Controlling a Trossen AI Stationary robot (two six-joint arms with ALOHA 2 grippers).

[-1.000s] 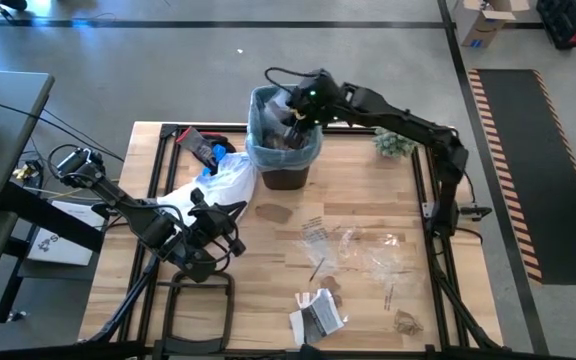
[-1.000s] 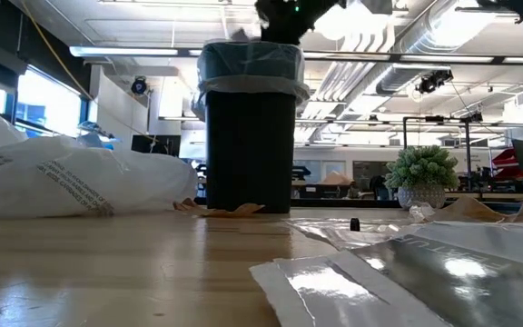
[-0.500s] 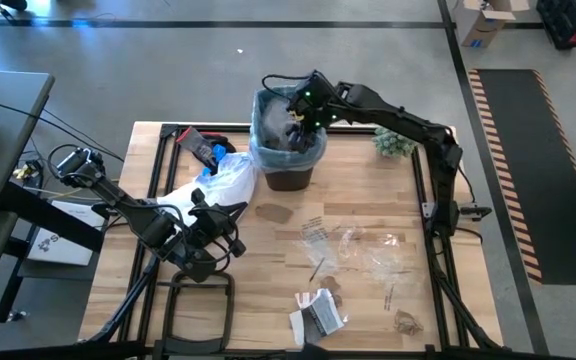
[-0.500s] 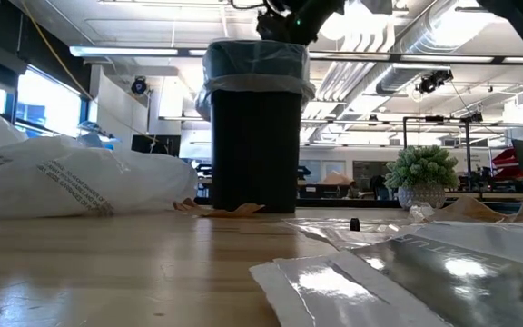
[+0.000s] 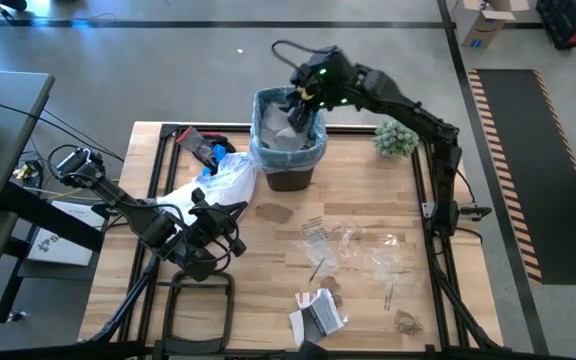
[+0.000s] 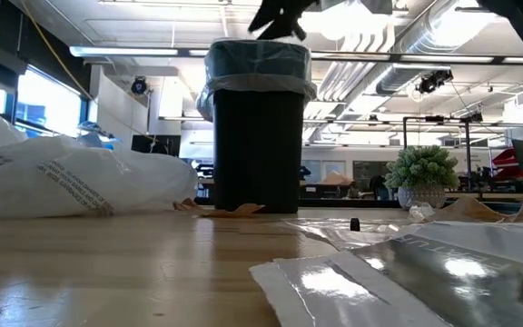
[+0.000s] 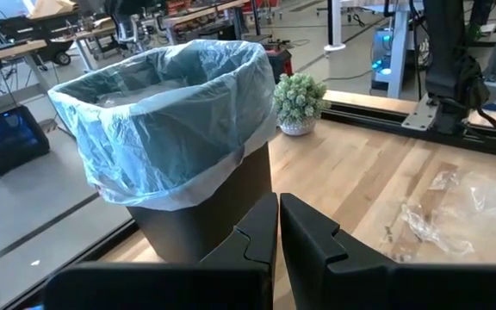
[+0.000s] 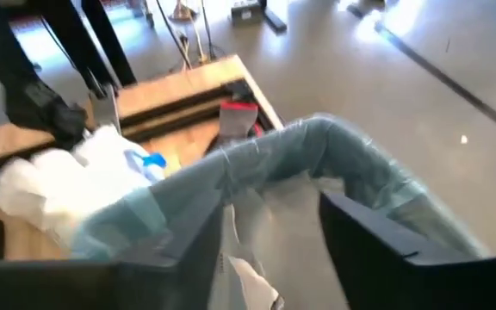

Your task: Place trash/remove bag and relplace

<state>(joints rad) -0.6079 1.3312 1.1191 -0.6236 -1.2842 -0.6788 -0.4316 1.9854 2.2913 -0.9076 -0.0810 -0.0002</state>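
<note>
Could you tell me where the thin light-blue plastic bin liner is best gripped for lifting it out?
Grip the light-blue plastic bin liner at its folded-over rim, coming from above: that cuff drapes loose outside the dark bin, giving the fingers an edge. The right gripper hovers open there already.

Wooden table (image 5: 268, 270) — bin (image 5: 288, 172), trash (image 5: 368, 250).

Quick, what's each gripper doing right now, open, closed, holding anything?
Left gripper: closed, empty, waiting well above the table's left side.
Right gripper: open, holding nothing, above the bag-lined bin.
</note>
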